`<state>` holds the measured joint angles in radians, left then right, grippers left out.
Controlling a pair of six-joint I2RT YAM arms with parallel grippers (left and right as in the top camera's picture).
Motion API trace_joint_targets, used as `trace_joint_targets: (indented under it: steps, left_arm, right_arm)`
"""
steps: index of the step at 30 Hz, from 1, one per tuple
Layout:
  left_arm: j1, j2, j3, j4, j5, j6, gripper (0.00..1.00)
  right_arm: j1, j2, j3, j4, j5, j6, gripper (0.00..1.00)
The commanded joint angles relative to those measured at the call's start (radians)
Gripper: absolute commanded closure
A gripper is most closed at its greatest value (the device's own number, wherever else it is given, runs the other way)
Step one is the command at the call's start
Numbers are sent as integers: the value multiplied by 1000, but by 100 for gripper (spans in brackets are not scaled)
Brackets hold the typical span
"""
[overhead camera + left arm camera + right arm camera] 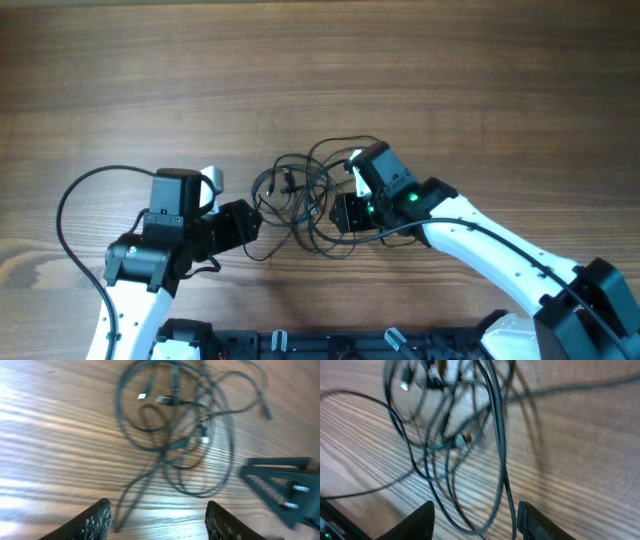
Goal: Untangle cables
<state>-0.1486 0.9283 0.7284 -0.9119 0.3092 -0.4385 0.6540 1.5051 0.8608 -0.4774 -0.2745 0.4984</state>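
Observation:
The cables (300, 195) lie as a tangle of thin black loops with small silvery plug ends in the middle of the wooden table. They also show in the left wrist view (180, 425) and the right wrist view (450, 435). My left gripper (250, 222) is open and empty at the tangle's left edge; one cable end lies just inside its left finger (159, 522). My right gripper (345, 212) is open at the tangle's right side, with cable loops running between its fingers (476, 522). The fingers are not closed on them.
The left arm's thick black cable (75, 215) arcs over the table at far left. The right gripper's dark body (285, 485) shows in the left wrist view at lower right. A dark rail (290, 345) runs along the near table edge.

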Motion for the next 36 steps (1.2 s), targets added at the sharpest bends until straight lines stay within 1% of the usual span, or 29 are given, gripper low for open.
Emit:
trace_joint_targets:
  steps: [1,2,4,8,10,11,12,13,15,17,18,19,20,23,24,28,36]
  left_arm:
    - [22,55,5,-24,-37,4,33]
    - [21,90,5,-20,-24,-5,32]
    - [22,175,5,13,14,-7,31]
    - [13,372,5,176,213,-6,34]
    - [-30,451,5,243,285,-6,36]
    - [-72,491,5,275,296,-7,36]
    - [-118,521,5,301,296,-7,37]
    - [-177,546,5,333,296,-7,40]
    - [-248,558,5,381,294,-11,41]
    - [-335,558,5,439,235,-14,42]
    - [-364,558,5,453,183,-14,42]
    - [-407,558,5,463,94,-16,41]
    - [-435,558,5,465,47,-18,40]
    - [-499,558,5,505,25,-18,39]
    - [-511,558,5,513,12,-18,40]
    - [-597,558,5,542,-153,-18,39]
    - [-726,559,5,547,-375,-18,41]
  right_arm:
    - [1,-6,64,-50,76,-28,44]
    - [1,-6,64,-64,77,-28,44]
    - [1,-6,64,-97,117,-27,44]
    - [1,-5,62,-185,119,-27,44]
    - [1,-5,62,-236,162,-18,44]
    - [0,-5,62,-288,264,77,44]
    - [-11,-5,62,-351,359,229,44]
    - [-34,-5,62,-373,371,263,43]
    - [-87,-6,62,-375,324,256,41]
    - [-150,-6,62,-375,266,203,40]
    - [-172,-6,62,-374,243,186,40]
    - [-192,-6,62,-373,235,159,39]
    - [-206,-6,62,-374,235,145,37]
    - [-249,-5,62,-373,217,127,36]
    - [-256,-6,62,-372,207,121,37]
    - [-275,-6,62,-365,187,102,36]
    - [-275,-6,62,-363,187,102,37]
